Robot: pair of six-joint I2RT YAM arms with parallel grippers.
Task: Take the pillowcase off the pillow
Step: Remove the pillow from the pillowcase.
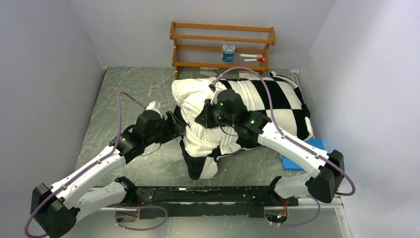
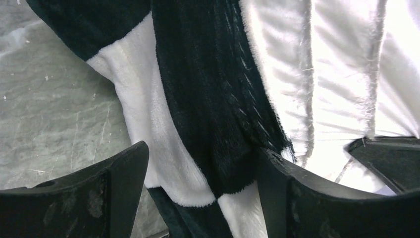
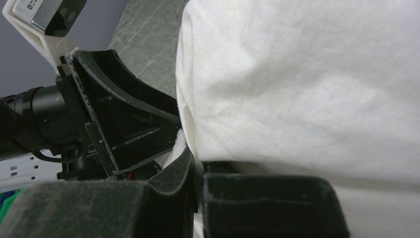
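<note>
The black-and-white checkered pillowcase (image 1: pixel 280 99) covers the right part of the pillow. The plain white pillow (image 1: pixel 190 94) bulges out of it at the left. A bunched fold of the pillowcase hangs toward the front edge. My left gripper (image 1: pixel 176 124) is open at the pillow's left side, with checkered pillowcase fabric (image 2: pixel 208 99) lying between its spread fingers (image 2: pixel 124 183). My right gripper (image 1: pixel 207 119) sits on top of the pillow, shut on a pinch of the white pillow (image 3: pixel 307 84) fabric; it shows in its own wrist view (image 3: pixel 199 168).
A wooden rack (image 1: pixel 223 47) stands at the back wall with a small tin (image 1: pixel 228 52) and markers on it. A blue flat pad (image 1: pixel 303 153) lies under the right forearm. Grey walls close in left and right. The left gripper (image 3: pixel 124 114) shows in the right wrist view.
</note>
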